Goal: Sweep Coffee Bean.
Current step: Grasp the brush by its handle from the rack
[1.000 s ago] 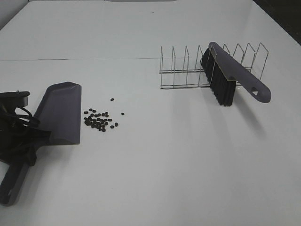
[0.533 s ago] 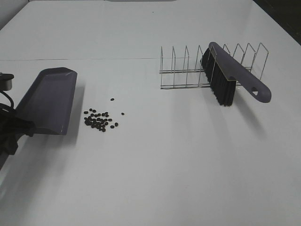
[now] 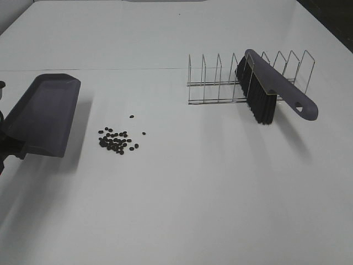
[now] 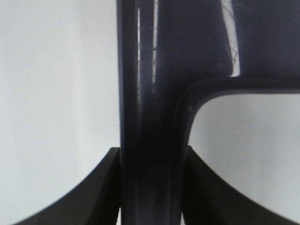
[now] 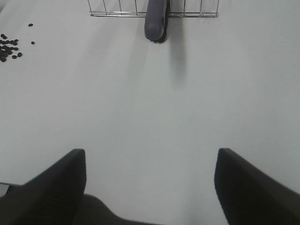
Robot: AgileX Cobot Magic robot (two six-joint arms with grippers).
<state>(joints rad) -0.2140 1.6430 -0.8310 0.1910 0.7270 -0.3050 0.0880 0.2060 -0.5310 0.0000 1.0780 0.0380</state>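
The coffee beans [image 3: 117, 141] lie in a loose scatter on the white table, left of the middle; they also show in the right wrist view [image 5: 8, 47]. My left gripper [image 4: 151, 149] is shut on the handle of the dark purple dustpan [image 3: 44, 115], which is held tilted above the table, left of the beans and apart from them. The purple brush [image 3: 270, 88] with black bristles rests in the wire rack [image 3: 215, 83] at the back right. My right gripper [image 5: 150, 153] is open and empty, over bare table in front of the brush handle [image 5: 155, 21].
The white table [image 3: 193, 199] spreads wide in front of the beans and the rack. A seam line [image 3: 138, 69] runs across the table behind the dustpan. The left arm only just shows at the left edge [image 3: 4, 148].
The left gripper has lifted the dustpan off the table and carried it left, away from the beans. The beans, brush and rack have not moved.
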